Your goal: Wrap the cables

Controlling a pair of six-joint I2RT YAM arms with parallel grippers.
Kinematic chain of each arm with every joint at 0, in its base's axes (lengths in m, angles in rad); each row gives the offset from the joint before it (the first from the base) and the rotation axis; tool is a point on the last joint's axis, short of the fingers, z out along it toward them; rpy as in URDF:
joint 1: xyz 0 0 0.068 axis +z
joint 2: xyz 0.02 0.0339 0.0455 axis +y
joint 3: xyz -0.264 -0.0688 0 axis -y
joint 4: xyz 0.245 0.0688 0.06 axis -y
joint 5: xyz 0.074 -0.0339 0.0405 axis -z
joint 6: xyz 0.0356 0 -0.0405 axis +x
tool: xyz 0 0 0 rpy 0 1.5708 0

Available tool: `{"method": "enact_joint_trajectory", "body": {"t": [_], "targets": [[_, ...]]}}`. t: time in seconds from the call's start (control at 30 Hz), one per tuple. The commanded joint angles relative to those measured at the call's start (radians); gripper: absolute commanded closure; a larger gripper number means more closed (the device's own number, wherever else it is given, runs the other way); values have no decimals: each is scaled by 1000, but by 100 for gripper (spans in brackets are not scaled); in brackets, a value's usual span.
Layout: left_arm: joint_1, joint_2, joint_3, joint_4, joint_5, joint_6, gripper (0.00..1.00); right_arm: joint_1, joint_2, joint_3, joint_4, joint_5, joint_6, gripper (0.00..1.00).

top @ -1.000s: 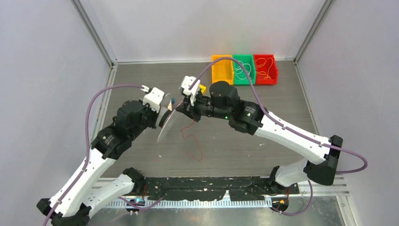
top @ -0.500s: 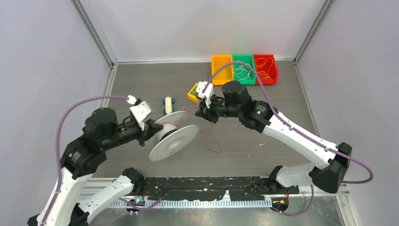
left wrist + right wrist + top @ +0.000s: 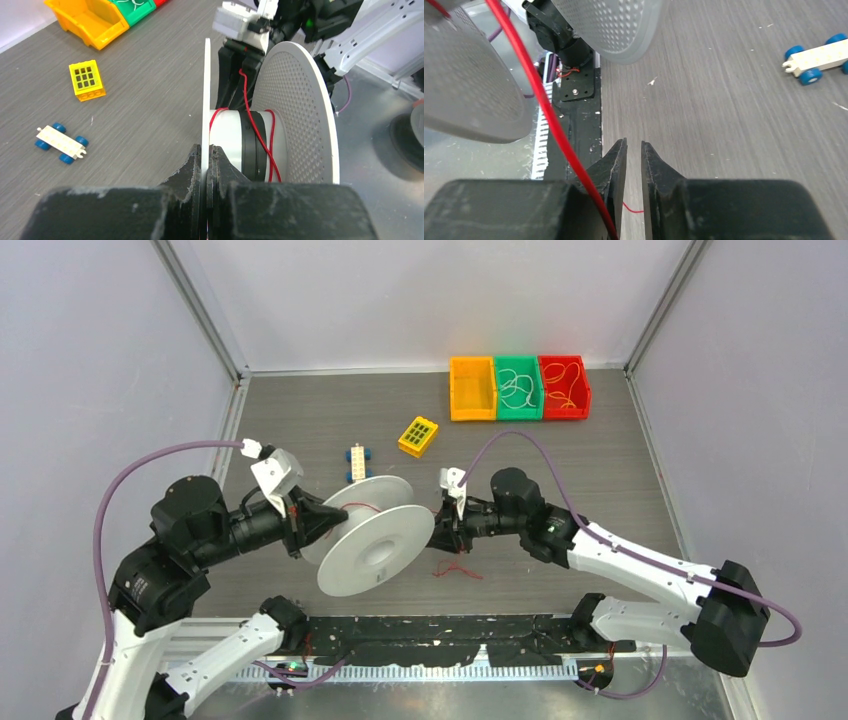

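Observation:
A white spool (image 3: 370, 540) with two round flanges is held off the table. My left gripper (image 3: 300, 523) is shut on the edge of its left flange (image 3: 205, 100), seen clamped in the left wrist view (image 3: 205, 150). The thin red cable (image 3: 247, 95) has a few turns around the spool hub. It runs to my right gripper (image 3: 440, 530), just right of the spool. In the right wrist view the jaws (image 3: 633, 145) stand a narrow gap apart. The cable (image 3: 539, 95) crosses the left finger into the base of that gap. Loose cable (image 3: 455, 568) lies on the table below.
A yellow grid block (image 3: 418, 436) and a white toy car with blue wheels (image 3: 357, 462) lie behind the spool. Orange (image 3: 472, 388), green (image 3: 518, 388) and red (image 3: 564, 386) bins with thin wires stand at the back. A black strip (image 3: 440, 628) runs along the near edge.
My left arm has risen and tilted the spool so its flange faces up more. My right gripper has come down and nearer, to the spool's right. The loose cable has shifted right.

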Motion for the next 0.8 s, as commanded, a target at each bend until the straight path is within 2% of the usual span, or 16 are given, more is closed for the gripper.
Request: {"method": "enact_joint_trajectory", "body": {"t": [0.0, 0.23, 0.5, 0.77], "targets": [[-1, 10, 21, 149, 19, -91, 100, 29, -21, -56, 279, -31, 116, 76], [1, 7, 35, 177, -78, -140, 100, 55, -9, -176, 418, -15, 188, 76], [1, -19, 10, 278, -197, -333, 100, 84, 12, -281, 584, 37, 255, 77], [1, -59, -28, 336, -372, -423, 100, 119, 64, -346, 699, 75, 310, 76]]}}
